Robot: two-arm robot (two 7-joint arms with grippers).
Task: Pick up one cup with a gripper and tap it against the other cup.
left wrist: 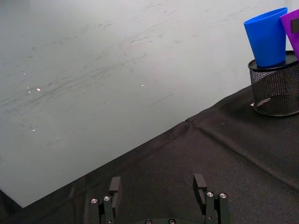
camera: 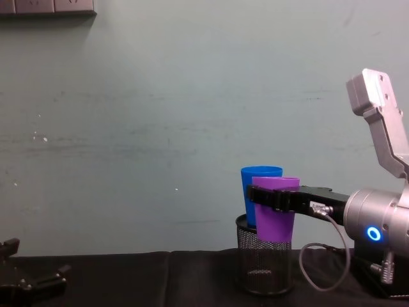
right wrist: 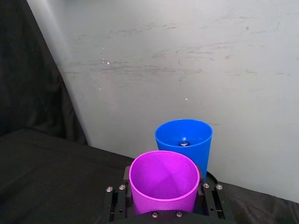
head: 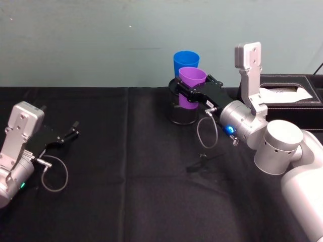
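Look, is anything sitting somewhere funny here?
Yes. The blue cup sits on top of the black mesh pen holder, not on the table. The right hand holds the purple cup close by it, above the holder. The left hand is open, far left.

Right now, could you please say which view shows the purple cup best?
The chest view: the purple cup shows side-on, clamped in the right pincer. The head view hides its middle behind the pincer; the right wrist view shows its mouth; the left wrist view, a sliver.
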